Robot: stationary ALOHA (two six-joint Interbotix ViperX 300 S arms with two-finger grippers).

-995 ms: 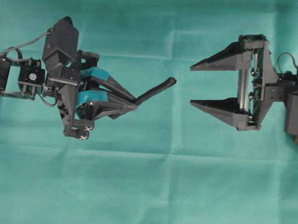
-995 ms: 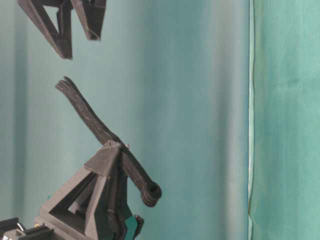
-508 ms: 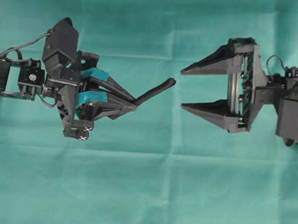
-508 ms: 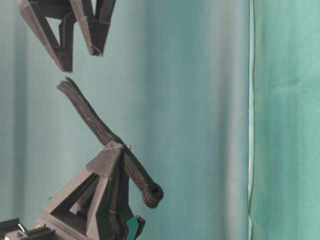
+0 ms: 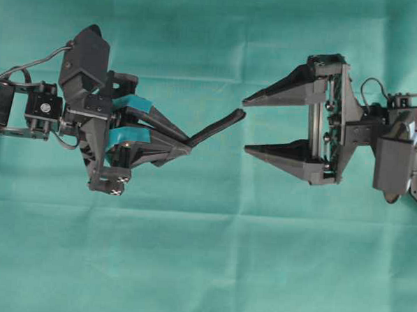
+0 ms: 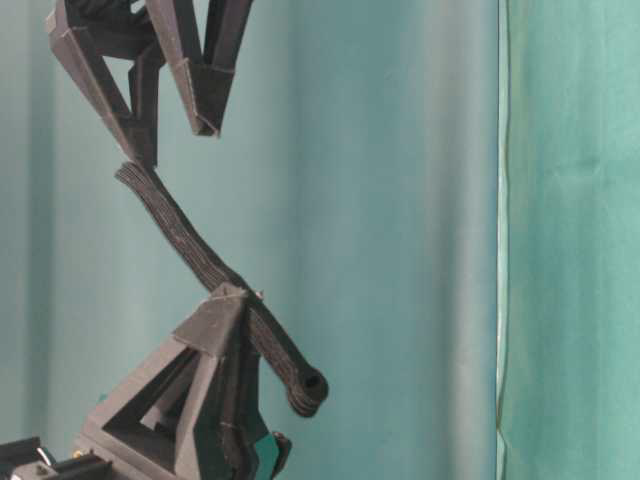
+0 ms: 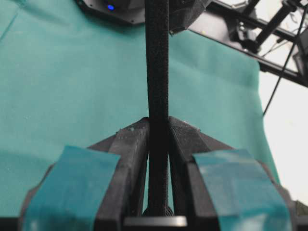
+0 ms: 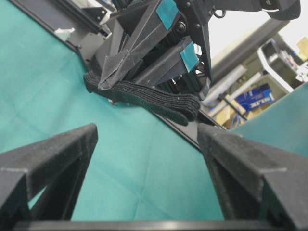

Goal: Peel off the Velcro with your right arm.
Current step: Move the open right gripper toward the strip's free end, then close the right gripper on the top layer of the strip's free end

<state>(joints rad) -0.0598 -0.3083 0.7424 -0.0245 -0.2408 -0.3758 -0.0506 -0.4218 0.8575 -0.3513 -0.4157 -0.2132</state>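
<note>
Both grippers face each other above the green cloth (image 5: 202,267): the left gripper (image 5: 188,142) clamps the Velcro (image 5: 217,127) mid-length, presenting its free end to the wide-open, empty right gripper (image 5: 245,124) just beside it.

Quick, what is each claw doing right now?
Left claw: closed, holding the Velcro.
Right claw: open, holding nothing.
</note>
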